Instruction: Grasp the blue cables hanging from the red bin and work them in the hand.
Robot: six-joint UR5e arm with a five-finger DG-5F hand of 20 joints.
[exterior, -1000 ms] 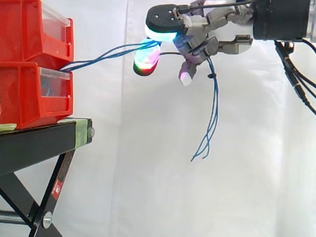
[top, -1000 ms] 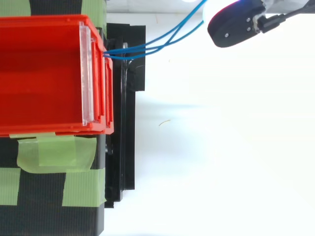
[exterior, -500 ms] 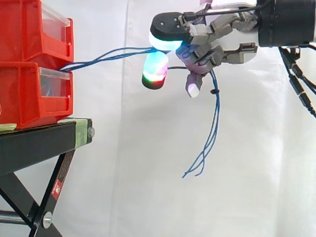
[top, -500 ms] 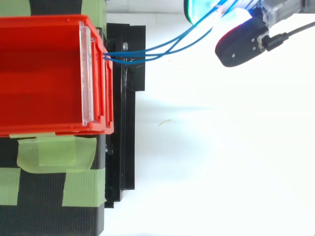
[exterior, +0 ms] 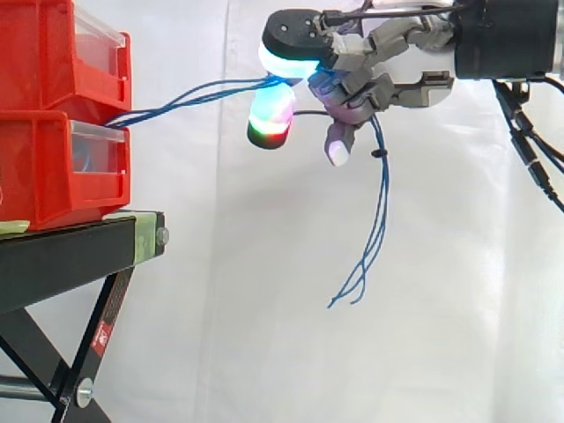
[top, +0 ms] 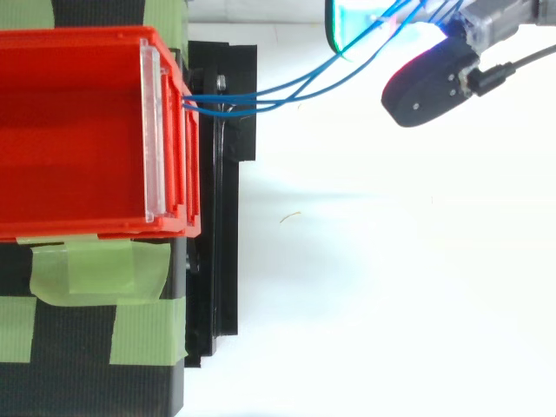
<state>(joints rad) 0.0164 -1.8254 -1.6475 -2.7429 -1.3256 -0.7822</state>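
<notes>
Several blue cables (exterior: 384, 194) run from the red bin (exterior: 48, 172) into your robot hand (exterior: 357, 77), whose fingers curl round them, loose ends dangling below. Pulling harder risks them slipping free or dragging the bin.

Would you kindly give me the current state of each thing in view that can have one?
upper red bin: upright, stacked on the lower red bin.
lower red bin: upright on the black stand.
robot hand: shut, fingers curled round the blue cables.
blue cables: held, running from the bins to the robot hand, free ends hanging loose below it.
</notes>
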